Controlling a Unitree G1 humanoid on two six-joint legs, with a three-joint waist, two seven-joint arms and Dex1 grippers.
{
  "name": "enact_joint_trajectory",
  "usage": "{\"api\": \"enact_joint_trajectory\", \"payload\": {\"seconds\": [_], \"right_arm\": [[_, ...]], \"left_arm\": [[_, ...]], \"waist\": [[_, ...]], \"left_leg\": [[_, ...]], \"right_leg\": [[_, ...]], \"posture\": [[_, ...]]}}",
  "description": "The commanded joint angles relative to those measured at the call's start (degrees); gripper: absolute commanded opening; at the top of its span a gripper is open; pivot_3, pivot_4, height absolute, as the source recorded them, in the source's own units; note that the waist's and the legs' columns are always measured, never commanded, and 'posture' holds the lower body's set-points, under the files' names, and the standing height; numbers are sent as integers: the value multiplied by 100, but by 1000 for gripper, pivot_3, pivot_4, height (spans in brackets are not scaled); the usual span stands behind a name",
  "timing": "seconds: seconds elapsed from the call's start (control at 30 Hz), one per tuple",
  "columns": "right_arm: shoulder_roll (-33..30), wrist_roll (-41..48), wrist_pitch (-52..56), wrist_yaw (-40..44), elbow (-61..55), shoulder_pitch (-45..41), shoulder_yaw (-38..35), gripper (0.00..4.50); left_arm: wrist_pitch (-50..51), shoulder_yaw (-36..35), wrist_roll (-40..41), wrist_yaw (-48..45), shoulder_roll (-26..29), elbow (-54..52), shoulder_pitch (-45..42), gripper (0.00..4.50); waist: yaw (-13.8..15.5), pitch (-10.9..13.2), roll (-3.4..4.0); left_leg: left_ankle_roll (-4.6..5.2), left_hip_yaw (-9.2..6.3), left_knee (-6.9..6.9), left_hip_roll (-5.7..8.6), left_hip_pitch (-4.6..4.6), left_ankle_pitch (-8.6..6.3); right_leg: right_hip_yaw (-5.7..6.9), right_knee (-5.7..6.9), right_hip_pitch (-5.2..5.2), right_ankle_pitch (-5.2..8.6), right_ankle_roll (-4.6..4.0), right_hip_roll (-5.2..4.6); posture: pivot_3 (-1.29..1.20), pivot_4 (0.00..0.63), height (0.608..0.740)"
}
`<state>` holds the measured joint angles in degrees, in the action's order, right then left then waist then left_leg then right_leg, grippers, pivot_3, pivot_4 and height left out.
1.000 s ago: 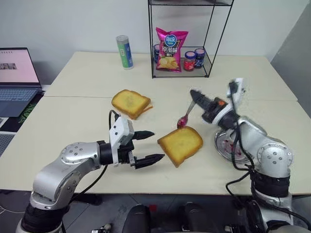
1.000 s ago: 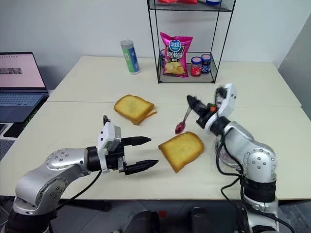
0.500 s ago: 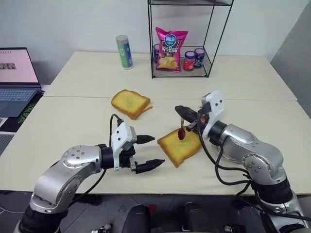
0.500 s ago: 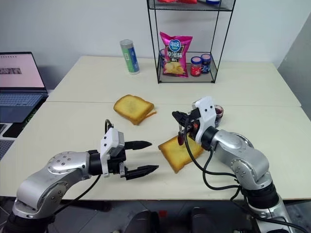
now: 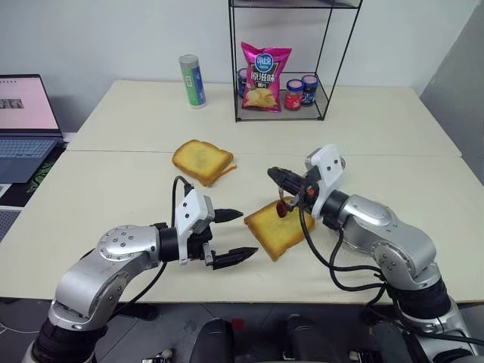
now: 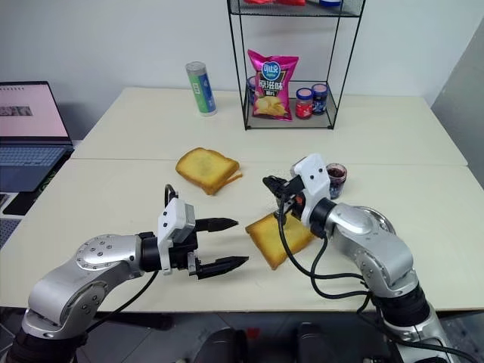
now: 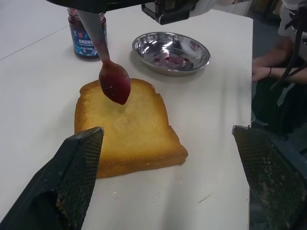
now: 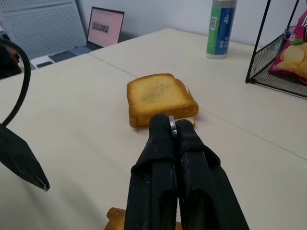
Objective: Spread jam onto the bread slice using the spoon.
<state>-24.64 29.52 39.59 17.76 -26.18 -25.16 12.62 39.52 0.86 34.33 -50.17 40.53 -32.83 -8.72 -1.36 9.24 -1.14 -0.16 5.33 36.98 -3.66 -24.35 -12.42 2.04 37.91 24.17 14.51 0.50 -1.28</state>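
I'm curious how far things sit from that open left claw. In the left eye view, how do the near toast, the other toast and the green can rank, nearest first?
From the left gripper:
1. Bread slice, just to its right, under the spoon.
2. Other toast, farther back on the table.
3. Green can, at the far edge, left of the wire rack.

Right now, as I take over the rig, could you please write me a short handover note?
Right tool: shut on the spoon, whose jam-laden bowl hangs over the bread slice near its far edge; contact unclear.
Left tool: open, empty, beside the slice.
Jam jar and steel dish sit on the table to the right of the slice, the jar farther back.
Done: jam scooped and brought to the bread.
Left: spreading; the slice looks clean.
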Motion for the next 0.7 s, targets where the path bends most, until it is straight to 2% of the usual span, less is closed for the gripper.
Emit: {"api": "enact_joint_trajectory", "payload": {"seconds": [0.03,0.23,0.57,0.7], "right_arm": [[55,-164,-174,212,-156,5,-42,18],[237,-64,19,248,-212,-58,-261,18],[187,-228,-14,449,-275,-45,-237,18],[438,-122,33,354,-150,3,-286,18]], "left_arm": [[-212,33,-111,67,-67,98,-123,4500],[-312,71,-183,152,-209,222,-170,4500],[-384,106,-213,85,-187,273,-218,4500],[-349,78,-187,75,-163,239,-208,4500]], "waist": [[1,0,0],[3,0,0],[3,0,-1],[2,0,-1]], "left_leg": [[0,0,0,0,0,0],[0,0,2,0,0,0],[0,-1,2,0,1,0],[0,0,1,0,0,0]], "right_leg": [[0,0,0,0,0,0],[0,3,0,0,0,0],[1,4,0,0,-1,0],[1,3,0,0,-1,0]], "posture": [[0,150,740],[0,150,740],[0,150,740],[0,150,740]]}}
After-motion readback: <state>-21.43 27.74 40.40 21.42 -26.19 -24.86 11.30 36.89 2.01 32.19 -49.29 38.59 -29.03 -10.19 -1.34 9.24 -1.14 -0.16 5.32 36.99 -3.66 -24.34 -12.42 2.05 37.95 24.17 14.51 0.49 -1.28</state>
